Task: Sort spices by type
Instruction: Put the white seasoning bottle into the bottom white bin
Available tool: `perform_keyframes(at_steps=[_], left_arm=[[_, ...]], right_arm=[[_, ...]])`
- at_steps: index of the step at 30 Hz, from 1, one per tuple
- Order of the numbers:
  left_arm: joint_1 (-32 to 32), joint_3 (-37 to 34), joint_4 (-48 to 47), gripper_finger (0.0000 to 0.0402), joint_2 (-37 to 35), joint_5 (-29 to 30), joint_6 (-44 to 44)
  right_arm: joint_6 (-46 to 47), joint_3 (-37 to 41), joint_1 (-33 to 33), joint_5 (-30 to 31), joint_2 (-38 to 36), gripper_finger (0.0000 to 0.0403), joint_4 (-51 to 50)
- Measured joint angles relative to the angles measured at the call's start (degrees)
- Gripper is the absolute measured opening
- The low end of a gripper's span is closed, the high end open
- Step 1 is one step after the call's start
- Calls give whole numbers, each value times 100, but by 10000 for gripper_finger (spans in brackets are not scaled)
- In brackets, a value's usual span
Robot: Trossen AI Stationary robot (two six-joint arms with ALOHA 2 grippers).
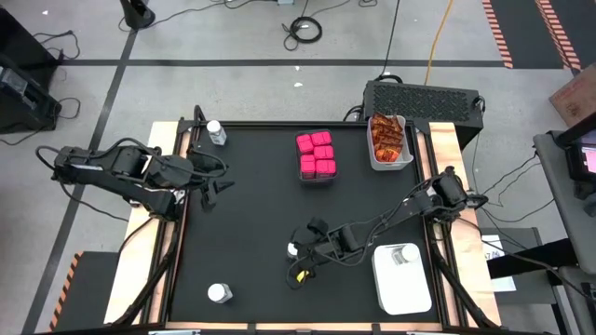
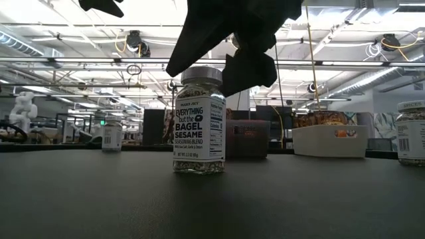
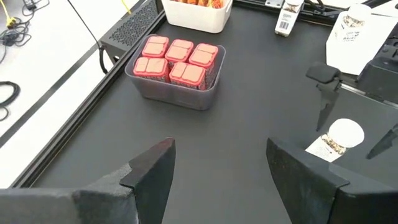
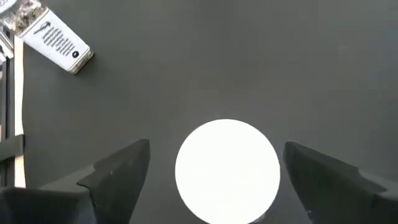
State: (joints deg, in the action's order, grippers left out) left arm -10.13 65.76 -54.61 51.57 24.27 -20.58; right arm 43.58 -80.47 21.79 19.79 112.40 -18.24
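Note:
A clear jar with a white round lid (image 4: 227,171) stands upright on the black table (image 1: 251,223), near its middle front. My right gripper (image 4: 216,148) is open over it, one finger on either side of the lid, touching nothing; the low view shows the jar (image 2: 199,123) under the dark fingers. My left gripper (image 3: 219,149) hangs open above the table's left side (image 1: 222,186). Pink packs (image 1: 317,155) fill a grey tray at the far middle. Orange-red sachets (image 1: 386,138) lie in a white bin at the far right.
Three more jars stand loose, one at the far left (image 1: 216,133), one near the front edge (image 1: 219,293) and one by the right edge under the right arm. A white bin (image 1: 402,284) at the near right holds another jar (image 1: 402,254). Bare table lies between the left arm and the pink packs.

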Motion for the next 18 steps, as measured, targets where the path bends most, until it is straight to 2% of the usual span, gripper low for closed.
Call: perform_keyframes(at_steps=[5, 11, 12, 18], left_arm=[[0, 0, 0, 253, 0, 2, 9], [0, 0, -13, 253, 0, 4, 35], [0, 0, -15, 253, 0, 4, 35], [0, 0, -52, 253, 0, 7, 35]], right_arm=[[99, 0, -9, -7, 0, 300, -9], [412, 0, -13, -59, -30, 195, -50], [468, 0, -12, -73, -48, 185, -54], [907, 0, 27, -285, -367, 185, -273]])
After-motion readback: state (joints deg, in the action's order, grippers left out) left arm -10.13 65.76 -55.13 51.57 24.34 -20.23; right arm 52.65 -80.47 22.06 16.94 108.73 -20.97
